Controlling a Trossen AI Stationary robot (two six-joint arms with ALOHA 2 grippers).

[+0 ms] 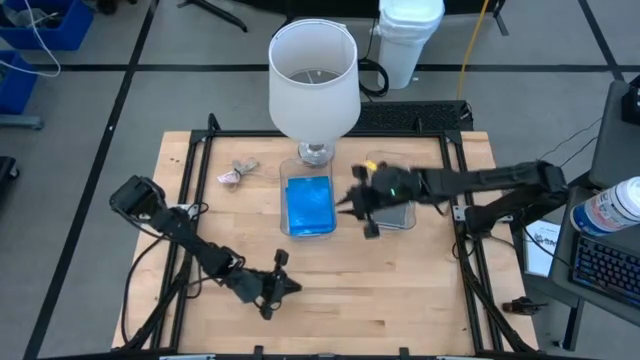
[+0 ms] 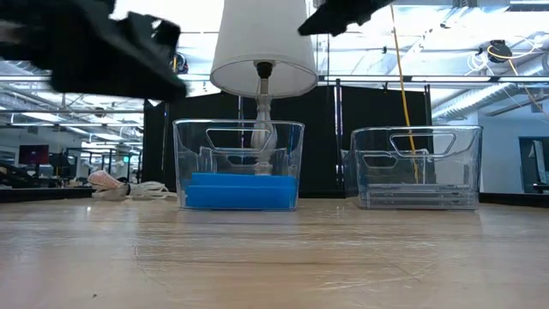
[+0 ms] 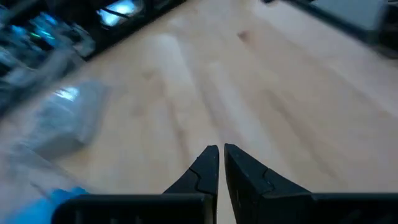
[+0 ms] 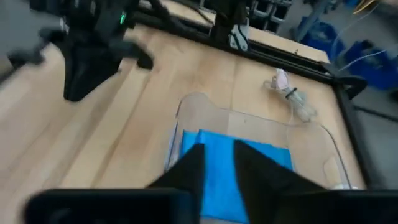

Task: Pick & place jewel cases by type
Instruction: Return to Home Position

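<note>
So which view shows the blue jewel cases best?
High view: the blue jewel cases lie unobstructed in the clear bin. Low view shows only their edges through the wall; right wrist view, partly behind the right gripper; left wrist view, a blue sliver.

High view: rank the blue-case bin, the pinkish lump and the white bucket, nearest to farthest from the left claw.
From the left claw, at the table's front:
1. Blue-case bin, table centre.
2. Pinkish lump, back left of the table.
3. White bucket, on the floor beyond the table.
</note>
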